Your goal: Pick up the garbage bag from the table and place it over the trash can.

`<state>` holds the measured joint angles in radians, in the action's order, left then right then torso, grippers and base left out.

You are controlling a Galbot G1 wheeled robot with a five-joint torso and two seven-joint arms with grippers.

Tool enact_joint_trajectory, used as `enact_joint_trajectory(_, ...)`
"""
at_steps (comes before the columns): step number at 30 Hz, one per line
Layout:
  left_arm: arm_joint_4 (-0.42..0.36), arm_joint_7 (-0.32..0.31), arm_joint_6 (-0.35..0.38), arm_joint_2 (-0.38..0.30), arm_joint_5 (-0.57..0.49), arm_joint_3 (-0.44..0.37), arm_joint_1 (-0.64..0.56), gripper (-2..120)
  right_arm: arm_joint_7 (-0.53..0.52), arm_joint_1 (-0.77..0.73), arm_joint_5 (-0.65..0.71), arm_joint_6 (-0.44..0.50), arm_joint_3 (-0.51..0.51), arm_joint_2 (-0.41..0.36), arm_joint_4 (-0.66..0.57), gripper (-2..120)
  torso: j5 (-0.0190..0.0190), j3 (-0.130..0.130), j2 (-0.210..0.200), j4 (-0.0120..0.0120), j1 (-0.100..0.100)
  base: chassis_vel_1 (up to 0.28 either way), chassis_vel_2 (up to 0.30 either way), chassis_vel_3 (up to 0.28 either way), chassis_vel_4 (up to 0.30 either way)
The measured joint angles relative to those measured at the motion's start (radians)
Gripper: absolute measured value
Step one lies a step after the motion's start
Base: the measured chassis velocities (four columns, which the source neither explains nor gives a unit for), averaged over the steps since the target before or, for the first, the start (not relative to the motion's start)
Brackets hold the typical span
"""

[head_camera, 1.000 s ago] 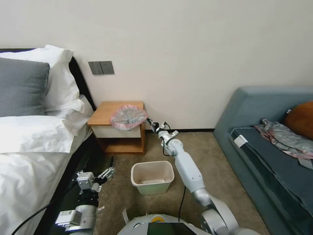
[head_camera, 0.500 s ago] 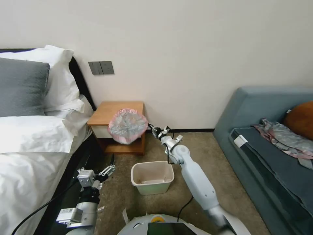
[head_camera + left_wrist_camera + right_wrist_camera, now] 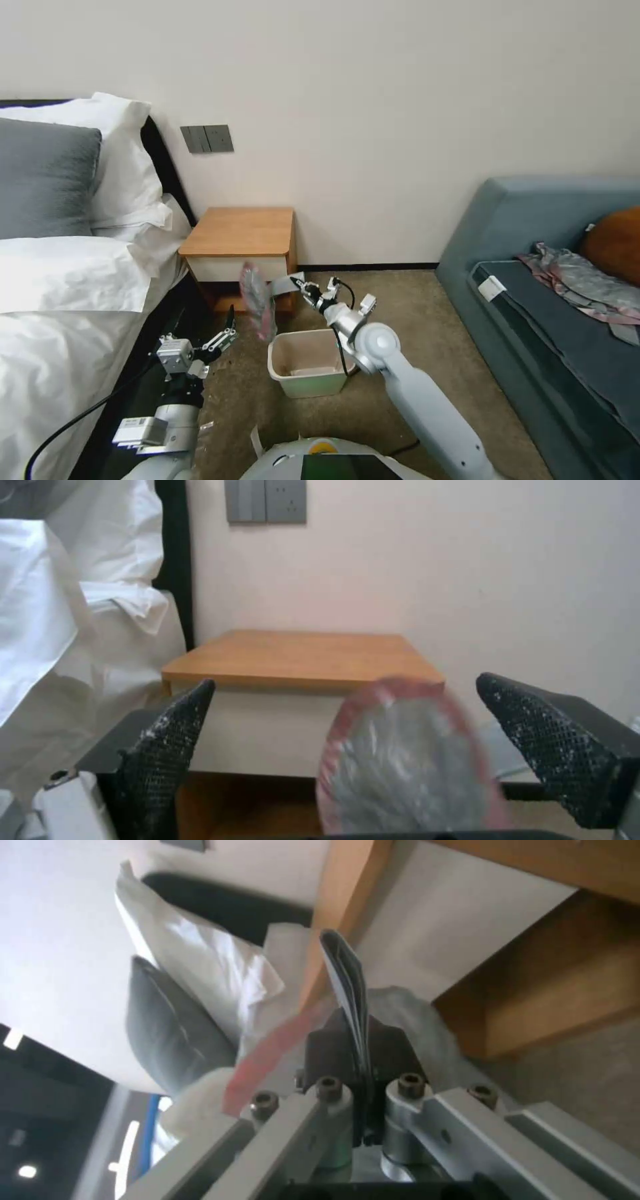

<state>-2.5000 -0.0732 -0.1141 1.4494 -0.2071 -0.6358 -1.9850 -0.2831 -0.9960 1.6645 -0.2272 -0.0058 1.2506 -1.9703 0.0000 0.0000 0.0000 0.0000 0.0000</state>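
The garbage bag, crinkly grey with a pink rim band, hangs off the table in front of the drawer, just above the left far corner of the trash can. My right gripper is shut on its grey edge, above the bin's far rim. In the right wrist view the gripper has its fingers pressed together on the plastic, with the pink rim running beside them. My left gripper stands open low by the bed, left of the bin. From the left wrist the bag hangs beyond the open fingers. The table top is bare.
A bed with white and grey pillows lies along the left, close to my left arm. A blue-grey sofa with another grey, pink-rimmed plastic bag fills the right. Brown carpet lies open between bin and sofa.
My right arm has drawn back, pulling the bag off the table top; the bag now hangs in front of the drawer near the bin. The left gripper has barely shifted.
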Motion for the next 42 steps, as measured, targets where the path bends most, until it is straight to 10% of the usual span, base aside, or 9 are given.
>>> enact_joint_trajectory(26,0.000,-0.016,0.026,-0.051,-0.053,-0.002,0.035,100,-0.130,-0.157,-0.122,-0.066,0.033,-0.250,-0.211,0,-0.0001,0.000,0.000,0.0000,0.000,0.000,0.000,0.000,0.000)
enact_joint_trajectory(42,0.000,-0.015,0.014,-0.054,-0.052,0.007,0.033,100,-0.165,-0.330,-0.223,-0.066,0.044,-0.252,-0.248,0,0.0000,0.000,0.000,0.0001,0.000,0.000,0.000,0.000,0.000)
